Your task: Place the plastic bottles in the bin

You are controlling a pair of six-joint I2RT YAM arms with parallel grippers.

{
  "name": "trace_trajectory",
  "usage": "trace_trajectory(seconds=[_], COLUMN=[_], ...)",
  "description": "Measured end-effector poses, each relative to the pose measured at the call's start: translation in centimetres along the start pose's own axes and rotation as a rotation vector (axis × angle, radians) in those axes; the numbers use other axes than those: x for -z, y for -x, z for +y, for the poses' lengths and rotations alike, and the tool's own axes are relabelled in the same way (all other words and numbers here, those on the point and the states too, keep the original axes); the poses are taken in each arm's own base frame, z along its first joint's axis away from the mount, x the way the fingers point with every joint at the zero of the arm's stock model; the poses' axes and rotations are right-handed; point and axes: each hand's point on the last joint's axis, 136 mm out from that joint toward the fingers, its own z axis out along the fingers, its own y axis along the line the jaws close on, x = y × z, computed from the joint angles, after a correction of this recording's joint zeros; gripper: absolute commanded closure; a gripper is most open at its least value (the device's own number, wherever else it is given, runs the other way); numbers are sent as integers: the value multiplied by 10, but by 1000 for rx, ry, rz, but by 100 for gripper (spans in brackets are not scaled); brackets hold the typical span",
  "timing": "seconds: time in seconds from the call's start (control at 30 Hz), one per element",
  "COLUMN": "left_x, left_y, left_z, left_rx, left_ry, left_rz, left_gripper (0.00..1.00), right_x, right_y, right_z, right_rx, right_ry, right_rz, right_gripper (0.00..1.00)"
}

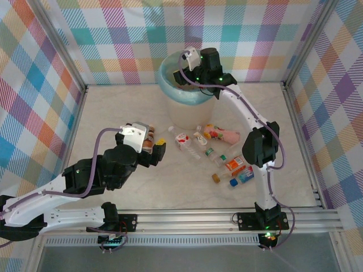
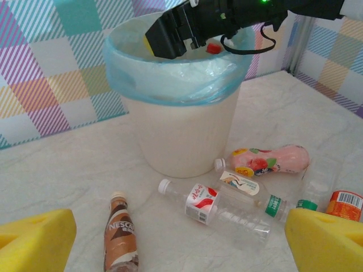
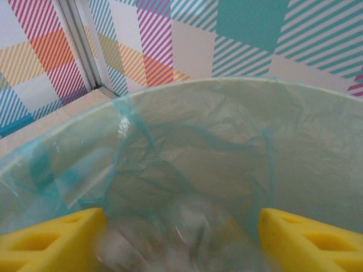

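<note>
- Left hand (image 2: 178, 241) is hanging wide open, grasping nothing, high over the counter (image 2: 68, 170) by the brown bottle (image 2: 121, 232).
- Right hand (image 3: 181, 241) is hovering over the bin (image 3: 227, 85) at top centre of the overhead view. Its fingers are spread around a blurry clear bottle (image 3: 164, 226), and I can't tell if it's gripping.
- Other plastic bottles (image 1: 218, 153) are lying right of centre, just below the bin.

This is a robotics lab test cell, not a lived-in room. Bright plaid-printed fabric (image 1: 119, 39) is stretched over bare aluminium frame posts (image 1: 57, 45), boxing in a marble-patterned counter (image 1: 108, 113). A left arm (image 1: 57, 198) and a right arm (image 1: 244, 113) are bolted to a metal rail (image 1: 193, 218) at the counter's near edge.
</note>
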Motion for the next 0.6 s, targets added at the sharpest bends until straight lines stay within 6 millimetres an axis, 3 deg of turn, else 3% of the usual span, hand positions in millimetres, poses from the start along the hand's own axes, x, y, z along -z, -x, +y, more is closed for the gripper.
trace_trajectory(seconds=[0.13,0.23,0.5,0.6], left_x=[3,4,1,-2], left_y=[1,2,2,0], left_z=[7,9,12,11], left_rx=[20,30,38,32], left_ry=[11,14,31,36], left_rz=[-9,-12,-8,0], left_gripper=[5,5,5,5], right_x=[-1,1,28,41], right_y=[-6,0,54,63], right_z=[1,1,5,10], right_rx=[-7,-11,-10,-33], right_ry=[3,2,11,24], right_rz=[21,11,-89,-96], right_gripper=[19,19,20,20])
